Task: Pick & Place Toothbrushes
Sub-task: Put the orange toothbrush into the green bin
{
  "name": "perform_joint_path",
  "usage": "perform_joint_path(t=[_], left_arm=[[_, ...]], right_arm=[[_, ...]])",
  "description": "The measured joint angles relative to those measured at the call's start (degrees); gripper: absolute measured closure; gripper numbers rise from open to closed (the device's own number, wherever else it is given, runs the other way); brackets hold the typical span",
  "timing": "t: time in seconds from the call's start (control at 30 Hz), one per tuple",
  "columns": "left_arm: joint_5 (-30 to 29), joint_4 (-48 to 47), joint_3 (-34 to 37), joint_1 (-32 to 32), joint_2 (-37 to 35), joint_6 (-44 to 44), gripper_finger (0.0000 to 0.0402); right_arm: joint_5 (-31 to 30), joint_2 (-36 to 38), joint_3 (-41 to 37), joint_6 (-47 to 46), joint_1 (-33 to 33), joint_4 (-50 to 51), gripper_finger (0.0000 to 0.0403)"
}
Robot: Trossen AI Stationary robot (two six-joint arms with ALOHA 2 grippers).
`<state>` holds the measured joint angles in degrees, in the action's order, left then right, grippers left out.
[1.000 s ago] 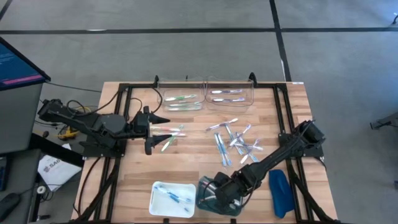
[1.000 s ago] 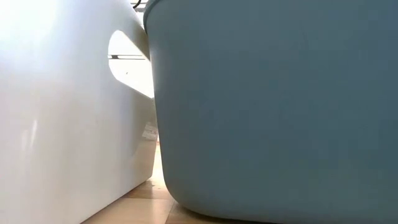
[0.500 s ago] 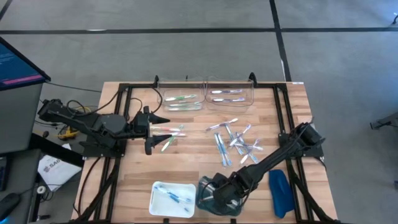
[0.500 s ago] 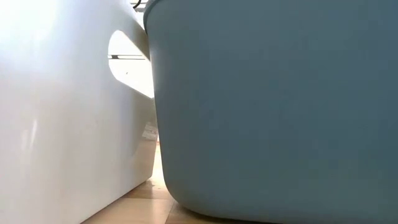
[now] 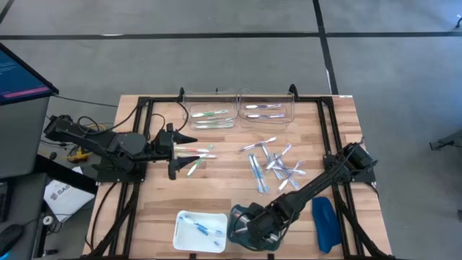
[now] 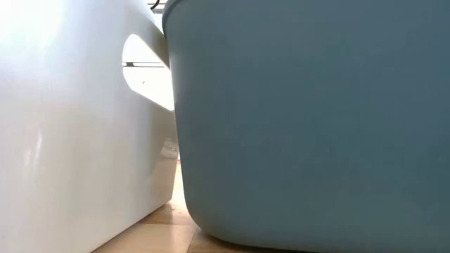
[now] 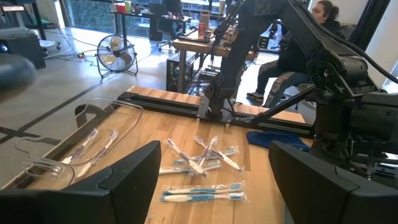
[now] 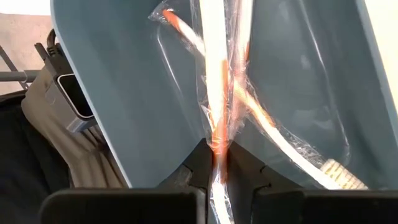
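Note:
My right gripper (image 8: pixel 216 163) reaches down into the grey-blue bin (image 5: pixel 238 217) at the table's near edge, shut on a clear-wrapped orange and white toothbrush (image 8: pixel 211 56). A second orange and white toothbrush (image 8: pixel 280 140) lies on the bin's floor. My left gripper (image 5: pixel 189 152) hovers open at the table's left-centre, above a pink toothbrush (image 5: pixel 193 149) and a green one (image 5: pixel 198 164) lying on the wood. Loose wrapped toothbrushes (image 5: pixel 274 166) lie piled at centre right; the left wrist view shows this pile (image 7: pixel 200 158) and a blue pair (image 7: pixel 202 195). My right gripper pinches the wrapped toothbrush (image 8: pixel 216 142) between its two fingers, through the clear wrapper, with the stick running on lengthwise past the fingertips. The fingers slant steeply down into the bin. Which end of the stick they have, and whether its far end touches the bin, cannot be told.
A white tray (image 5: pixel 182 230) with blue toothbrushes stands left of the bin. Two clear containers (image 5: pixel 211 114) (image 5: pixel 266 112) with toothbrushes stand at the far edge. A dark-blue oblong object (image 5: pixel 325 222) lies near right. The bin wall (image 6: pixel 309 119) and tray wall (image 6: pixel 70 126) fill the low view.

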<state>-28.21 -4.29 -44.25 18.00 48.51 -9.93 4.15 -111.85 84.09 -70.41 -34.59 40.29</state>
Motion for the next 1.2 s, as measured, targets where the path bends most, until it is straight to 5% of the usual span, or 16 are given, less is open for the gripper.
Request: perform_joint_path(t=[1.2], left_arm=[[0.0,0.3,0.0,0.0,0.8,0.0,0.0109]], right_arm=[[-3.2,0.0,0.0,-1.2,-0.3,2.6,0.0379]])
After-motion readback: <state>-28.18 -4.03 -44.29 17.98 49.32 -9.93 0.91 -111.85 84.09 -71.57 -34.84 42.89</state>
